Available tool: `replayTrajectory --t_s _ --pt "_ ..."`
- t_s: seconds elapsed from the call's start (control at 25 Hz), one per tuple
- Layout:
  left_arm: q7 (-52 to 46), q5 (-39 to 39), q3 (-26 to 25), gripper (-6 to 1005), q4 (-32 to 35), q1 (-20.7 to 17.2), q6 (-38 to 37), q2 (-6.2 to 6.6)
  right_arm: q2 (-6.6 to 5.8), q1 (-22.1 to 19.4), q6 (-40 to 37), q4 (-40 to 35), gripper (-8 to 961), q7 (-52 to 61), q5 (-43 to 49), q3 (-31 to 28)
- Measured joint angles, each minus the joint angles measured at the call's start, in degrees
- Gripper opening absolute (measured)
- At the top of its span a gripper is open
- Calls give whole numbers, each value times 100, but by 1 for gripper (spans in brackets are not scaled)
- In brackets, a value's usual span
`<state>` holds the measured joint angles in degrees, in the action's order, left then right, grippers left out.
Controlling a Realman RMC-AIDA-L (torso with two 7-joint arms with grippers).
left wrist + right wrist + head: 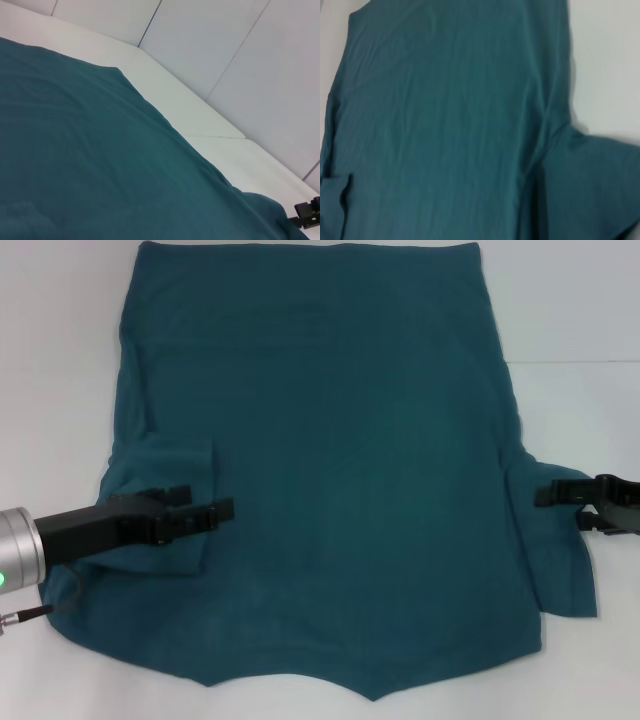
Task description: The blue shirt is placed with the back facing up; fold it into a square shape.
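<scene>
One blue shirt (340, 490) flat on white worktop (60, 340), long axis running away w/ collar nearest, plain teal. Left pincer (205, 512) fingers apart over folded-in sleeve; right pincer (565, 495) apart at other sleeve.

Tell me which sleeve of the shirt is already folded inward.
The left sleeve, under the left claw: it lies flipped over the shirt body. The right sleeve still sticks outward, near the right claw.
</scene>
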<state>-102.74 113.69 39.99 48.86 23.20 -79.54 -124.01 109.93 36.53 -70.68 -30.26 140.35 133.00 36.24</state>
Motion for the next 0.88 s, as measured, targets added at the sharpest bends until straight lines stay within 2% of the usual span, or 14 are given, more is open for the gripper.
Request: replayTrajectory --t_s 0.64,0.88 --pt "0 -6 0 898 -6 0 9 0 -159 -172 -168 -48 801 15 16 0" --pt "0 -6 0 898 -12 5 9 0 -160 -192 -103 -17 798 15 16 6"
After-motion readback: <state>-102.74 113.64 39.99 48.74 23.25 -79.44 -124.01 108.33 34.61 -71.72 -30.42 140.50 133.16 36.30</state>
